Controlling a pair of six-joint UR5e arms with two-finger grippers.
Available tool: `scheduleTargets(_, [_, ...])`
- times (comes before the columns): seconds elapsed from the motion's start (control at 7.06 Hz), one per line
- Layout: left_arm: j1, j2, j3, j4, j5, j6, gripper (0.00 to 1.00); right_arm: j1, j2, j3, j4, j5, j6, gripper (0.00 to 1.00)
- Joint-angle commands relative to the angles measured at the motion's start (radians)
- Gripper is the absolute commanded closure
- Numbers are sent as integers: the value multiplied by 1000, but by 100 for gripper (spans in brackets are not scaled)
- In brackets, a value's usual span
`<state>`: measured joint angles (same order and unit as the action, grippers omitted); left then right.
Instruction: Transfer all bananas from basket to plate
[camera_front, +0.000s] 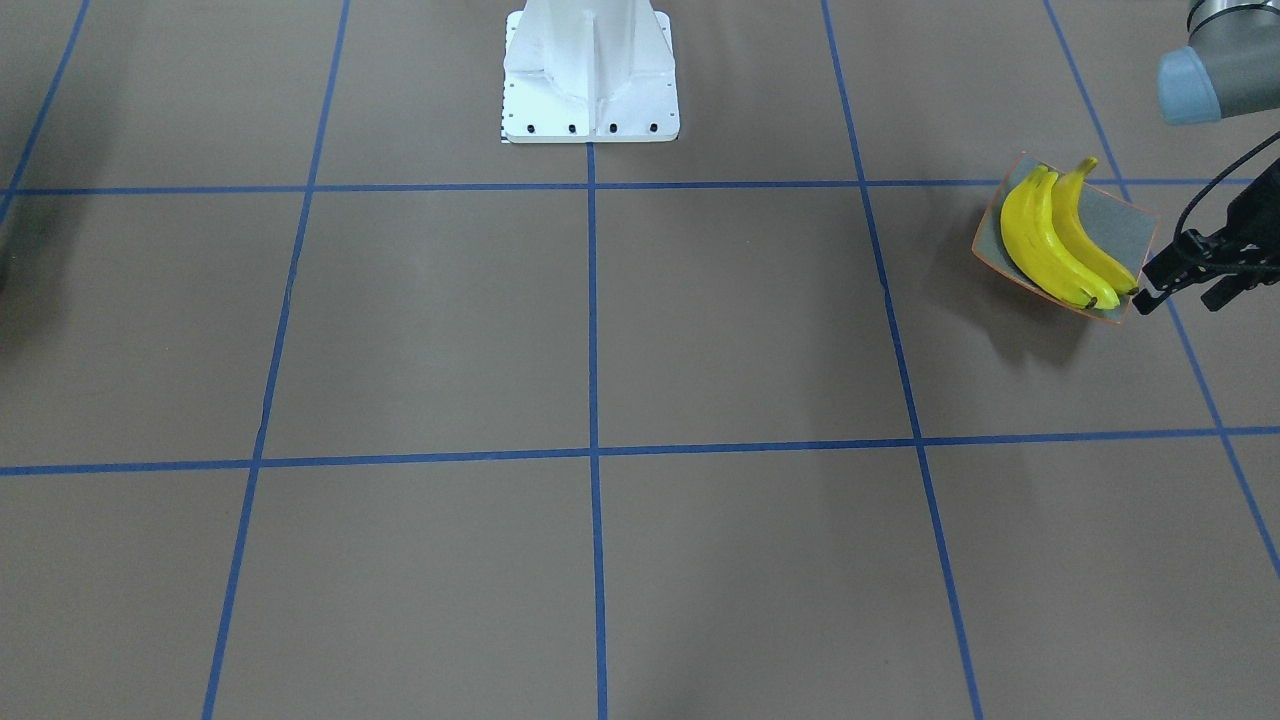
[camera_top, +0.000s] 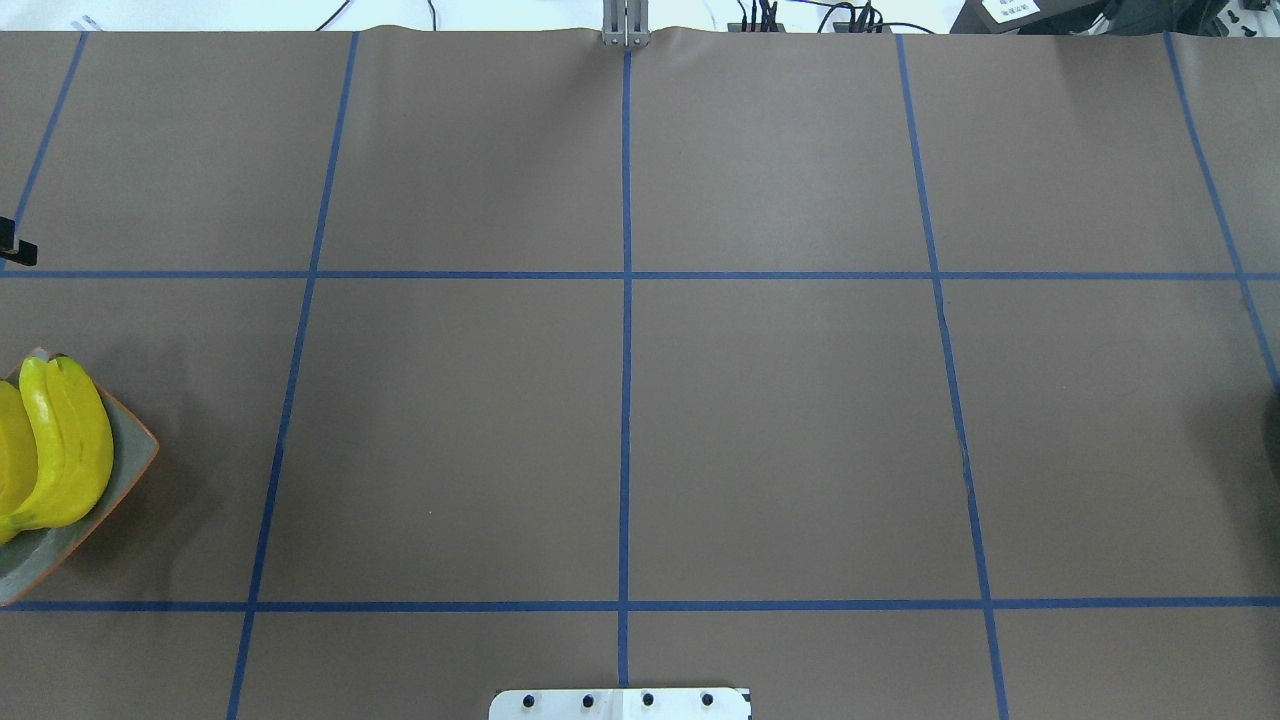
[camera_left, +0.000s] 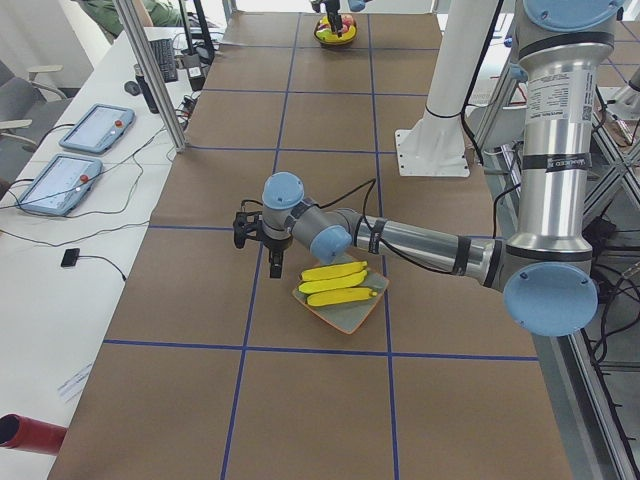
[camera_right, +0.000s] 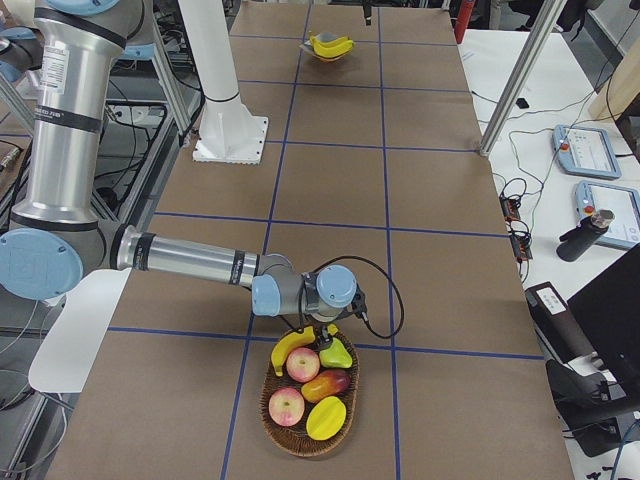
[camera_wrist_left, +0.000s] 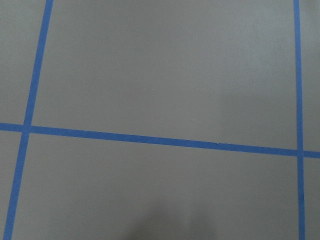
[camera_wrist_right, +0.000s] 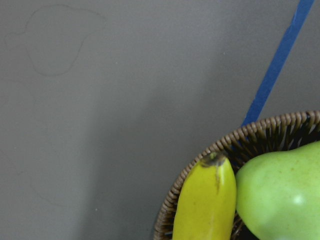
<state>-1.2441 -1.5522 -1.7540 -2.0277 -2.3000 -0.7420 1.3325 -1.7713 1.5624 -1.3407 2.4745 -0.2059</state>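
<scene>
Basically the step in hand is picking the last banana (camera_right: 292, 347) out of the basket (camera_right: 275, 420). It lies at the rim, touching a green pear (camera_wrist_right: 280, 195), with apples (camera_right: 303, 365) just beside. The right gripper (camera_right: 322, 342) hangs right over that spot; I cannot tell how far apart its fingers are or whether it has hold of anything, and its wrist view shows no fingers at all. To do it well, I'd say close across the banana's middle rather than the dark tip, keep off the pear, and lift straight up to clear the woven rim before moving sideways. The other three bananas (camera_front: 1045, 245) already lie side by side on the plate (camera_front: 1135, 225), at the far end of the table (camera_top: 780, 420), well apart from the basket, so a long carry or a hand-over looks likely. The left gripper (camera_front: 1180, 298) sits just beside the plate, fingers spread, holding nothing. The table has a brown covering with a grid of blue tape lines (camera_top: 626, 400) and a white pedestal (camera_front: 590, 80) at the robot's side. Beyond it is a white desk with tablets (camera_left: 95, 128), cables and metal frame posts (camera_left: 150, 70).
</scene>
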Motion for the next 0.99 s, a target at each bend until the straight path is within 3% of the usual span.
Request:
scheduleTargets(0.0, [0,-6,5,-2,-1,0,0,-16,-4,-8,0,1,-3,8])
scheduleTargets(0.85, [0,-11,7,-8,-2,1,0,-29,-5,-68,3,-9,-4,12])
